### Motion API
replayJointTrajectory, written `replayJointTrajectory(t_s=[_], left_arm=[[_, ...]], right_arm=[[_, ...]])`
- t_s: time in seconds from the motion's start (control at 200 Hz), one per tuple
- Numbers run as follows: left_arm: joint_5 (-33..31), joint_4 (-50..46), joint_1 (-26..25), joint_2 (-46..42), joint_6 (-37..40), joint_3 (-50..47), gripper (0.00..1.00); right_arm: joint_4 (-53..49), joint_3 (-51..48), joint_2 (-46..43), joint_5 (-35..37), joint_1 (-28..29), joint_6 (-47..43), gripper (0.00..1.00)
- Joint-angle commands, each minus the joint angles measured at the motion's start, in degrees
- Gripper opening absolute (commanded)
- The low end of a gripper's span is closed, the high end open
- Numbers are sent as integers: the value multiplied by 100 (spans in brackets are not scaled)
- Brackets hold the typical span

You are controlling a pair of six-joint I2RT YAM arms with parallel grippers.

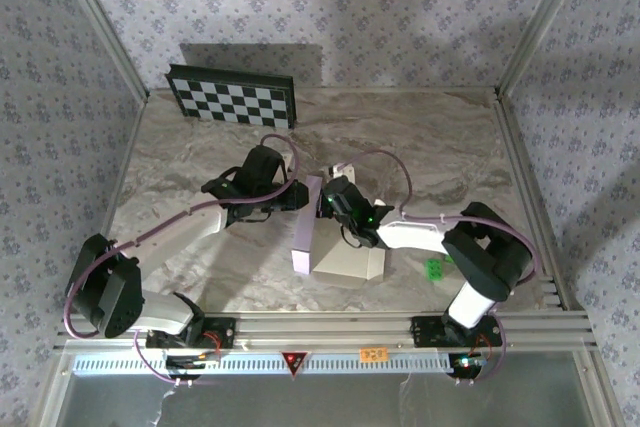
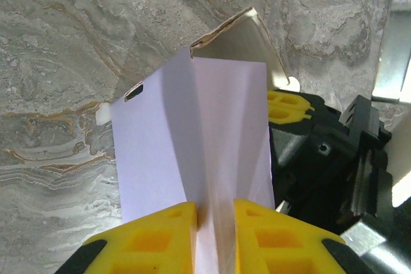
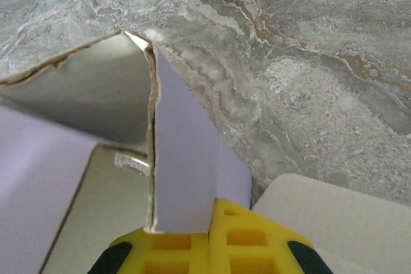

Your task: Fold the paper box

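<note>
1. Lavender paper box (image 1: 305, 239) sits mid-way across the table (image 1: 450, 147), one side raised upright.
2. Left wrist: left gripper (image 2: 215, 222) pinches that raised side's edge between narrow jaws.
3. Right wrist: right gripper (image 3: 210, 230) is clamped tight on the adjoining side. The walls are being formed; next, I judge, comes folding them in squarely.

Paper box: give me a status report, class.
Left claw shut on box panel. Right claw shut on another. Box partly folded, base flat. Checkerboard well behind.

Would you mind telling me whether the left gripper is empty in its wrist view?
No, the left gripper is closed on a pale-lavender panel of the paper box, pinched between its jaws.
</note>
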Motion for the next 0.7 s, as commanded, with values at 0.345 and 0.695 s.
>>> replayJointTrajectory(t_s=[0.345, 0.695], left_arm=[[-255, -647, -33, 345, -168, -362, 20], [-253, -619, -34, 441, -214, -350, 20]], right_arm=[[-626, -168, -405, -288, 391, 337, 5], [-706, -306, -515, -270, 543, 491, 5]])
